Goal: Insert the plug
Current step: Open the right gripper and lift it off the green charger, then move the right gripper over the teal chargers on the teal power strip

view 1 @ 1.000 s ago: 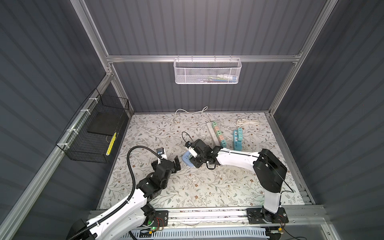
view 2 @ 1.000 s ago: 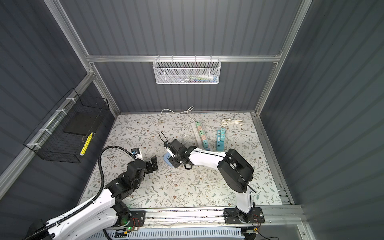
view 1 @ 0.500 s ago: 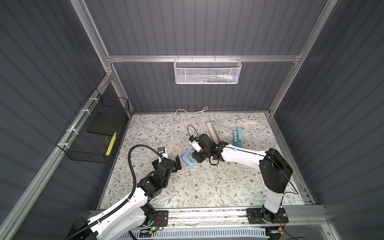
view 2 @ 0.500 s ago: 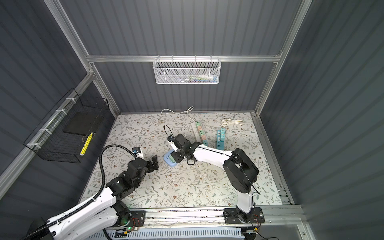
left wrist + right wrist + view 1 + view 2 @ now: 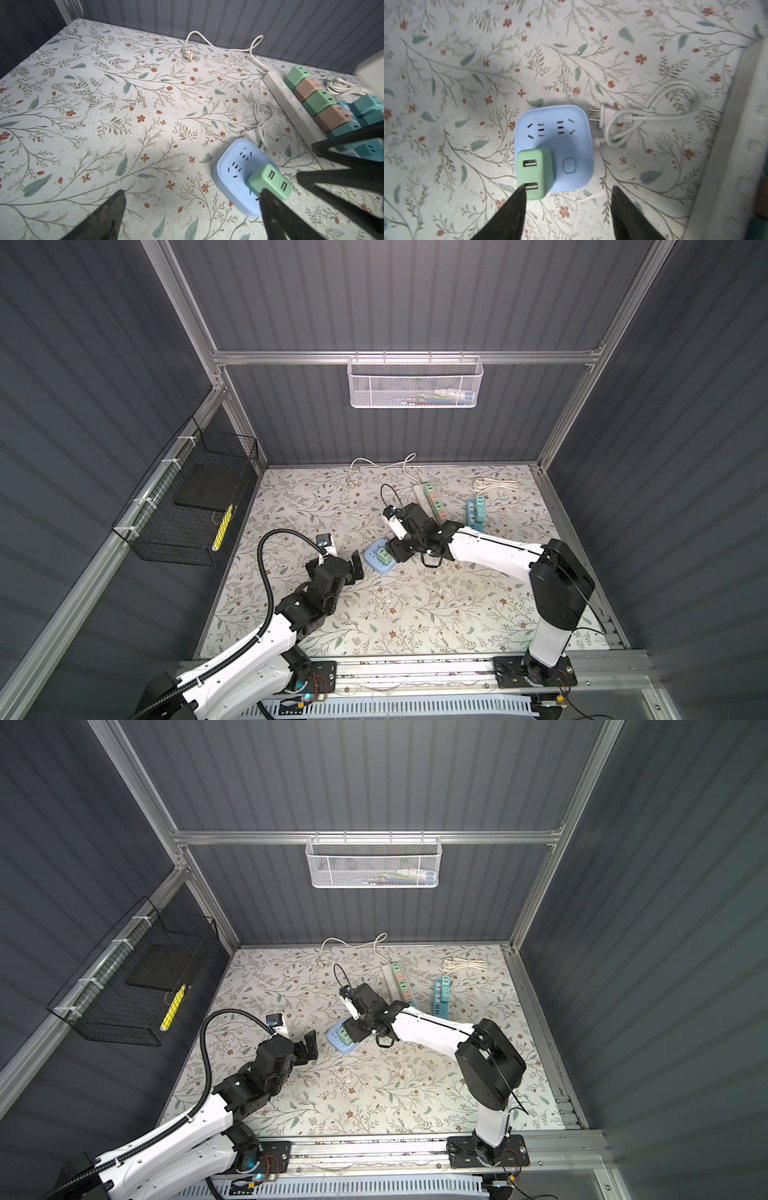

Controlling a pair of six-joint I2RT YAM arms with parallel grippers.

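Floral mat [image 5: 446, 62]: mint two-port plug [image 5: 534, 172] on blue socket [image 5: 571, 133]

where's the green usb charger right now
The green charger stands on a corner of the blue socket hub, beside its button, near the middle of the mat in both top views, by the open right end effector.

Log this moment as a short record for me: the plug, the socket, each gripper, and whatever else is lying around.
plug: green USB charger, standing in the blue socket block near one corner
seating: full depth cannot be told
right gripper: open, fingers spread wider than the charger, one tip at its edge
left gripper: open, beside the block, holding nothing
block's lead: white cord looped beside it, its own plug unconnected
elsewhere: white power strip carrying adapters; teal strip
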